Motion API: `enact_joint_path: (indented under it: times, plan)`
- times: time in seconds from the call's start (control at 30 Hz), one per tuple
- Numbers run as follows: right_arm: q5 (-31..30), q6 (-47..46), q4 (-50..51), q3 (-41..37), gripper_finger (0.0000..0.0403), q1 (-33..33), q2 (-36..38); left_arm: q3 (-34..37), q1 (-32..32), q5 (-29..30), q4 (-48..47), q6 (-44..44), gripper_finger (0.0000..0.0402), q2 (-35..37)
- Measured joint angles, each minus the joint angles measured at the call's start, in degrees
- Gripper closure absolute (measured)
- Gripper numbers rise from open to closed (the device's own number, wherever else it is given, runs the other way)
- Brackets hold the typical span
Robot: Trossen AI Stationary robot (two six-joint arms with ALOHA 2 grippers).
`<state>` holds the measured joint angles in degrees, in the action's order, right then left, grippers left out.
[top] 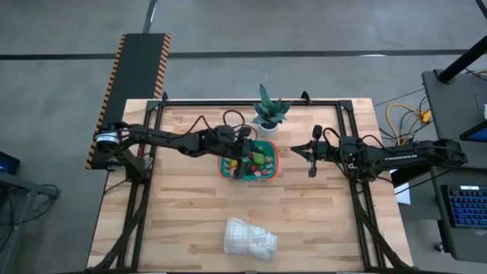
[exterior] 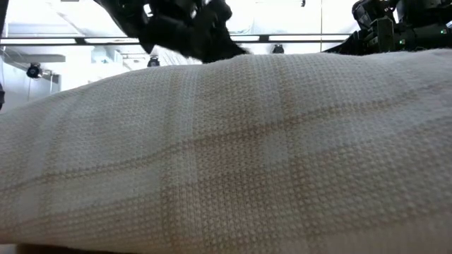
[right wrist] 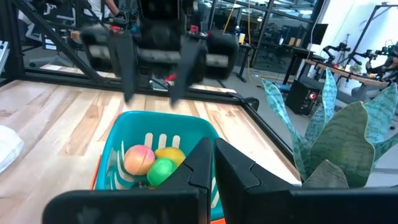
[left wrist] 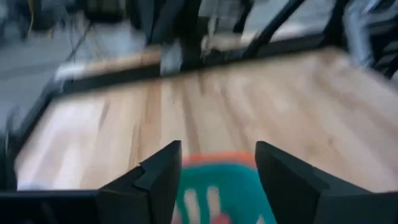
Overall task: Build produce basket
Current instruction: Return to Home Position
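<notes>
The teal basket with its orange rim stands on the wooden table near the middle. It holds produce: a pink piece, a yellow one and a green one. My left gripper hovers over the basket's middle, open, with nothing between its fingers. The basket's rim shows just below them. My right gripper waits shut to the right of the basket, its fingers pointing at it.
A green potted plant stands just beyond the basket, near the far edge. A folded white cloth lies near the table's near edge and fills the low view. Bare wood lies to the left and right of the cloth.
</notes>
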<state>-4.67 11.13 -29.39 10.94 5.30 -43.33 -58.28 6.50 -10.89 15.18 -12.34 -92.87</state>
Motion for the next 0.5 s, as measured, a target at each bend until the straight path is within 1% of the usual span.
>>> enact_joint_path:
  times: [0.07, 0.17, 0.33, 0.4, 0.5]
  plan:
    - [0.02, -0.02, 0.08, 0.0, 0.0394, 0.0, 0.0, 0.09, -0.13, -1.76, 2.84, -0.16, 0.0226, 1.07]
    - [0.0, 0.02, 0.5, 0.0, 0.0394, -0.01, 0.0, 0.61, -0.33, -4.16, 4.18, -1.81, 0.0263, 3.74]
    - [0.0, 0.52, 0.63, -0.02, 0.0394, 0.0, 0.01, 0.78, -0.53, -4.94, 0.54, -2.57, 0.0334, 9.82]
    - [0.0, 1.02, 0.63, -0.02, 0.0394, -0.02, 0.0, 1.66, -0.57, -4.96, -2.4, -3.75, 0.0361, 12.83]
    - [0.0, 1.29, 0.66, -0.02, 0.0394, -0.02, 0.02, 4.53, -0.57, -4.79, -3.69, -4.55, 0.0394, 18.33]
